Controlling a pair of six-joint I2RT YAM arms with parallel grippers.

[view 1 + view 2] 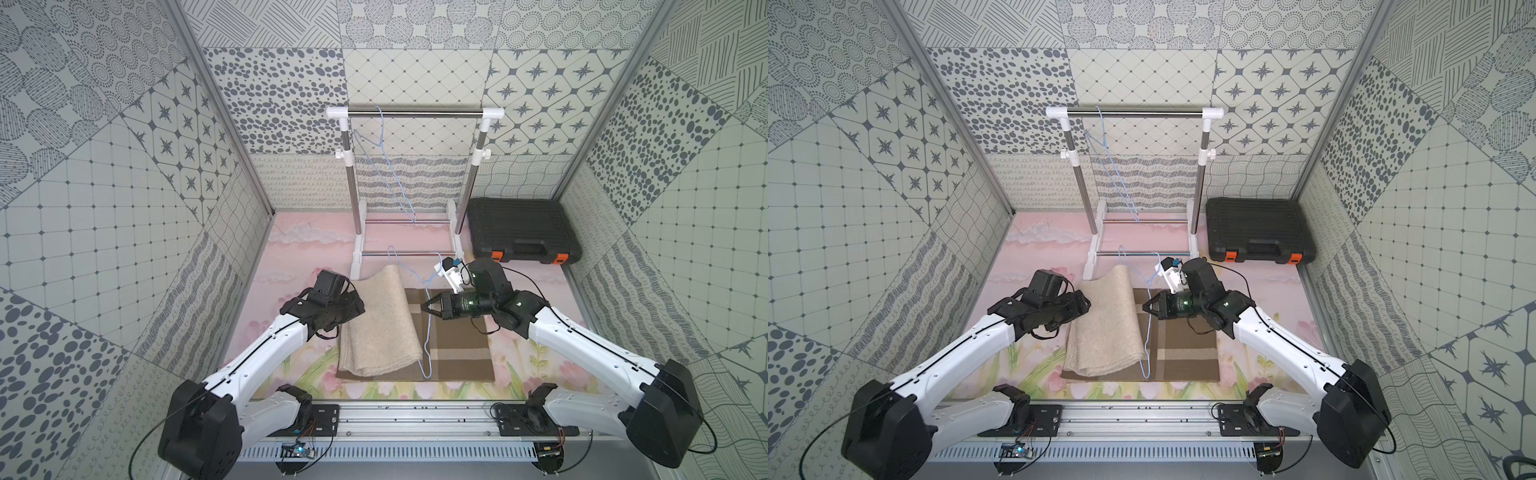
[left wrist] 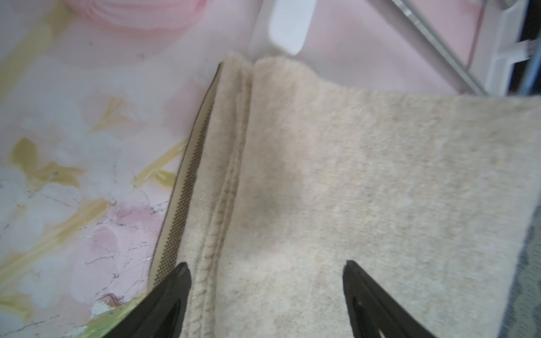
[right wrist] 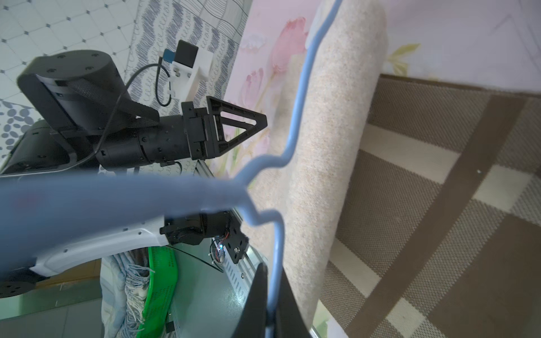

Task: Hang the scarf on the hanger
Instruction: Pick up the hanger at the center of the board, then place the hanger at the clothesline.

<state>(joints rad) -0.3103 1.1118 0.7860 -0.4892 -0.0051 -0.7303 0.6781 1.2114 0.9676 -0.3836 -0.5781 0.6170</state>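
The left gripper (image 2: 266,263) stood open above the scarf (image 1: 380,324); the right gripper (image 1: 424,307) pinched the hanger (image 3: 175,191). Draping seemed done; next, a level lift.

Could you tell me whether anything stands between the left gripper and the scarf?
Nothing visible does. The left gripper hangs open directly over the scarf's layered edge, and only fabric shows below it. The hanger, pinched by the right gripper, stands along the scarf's opposite edge, out of the way.
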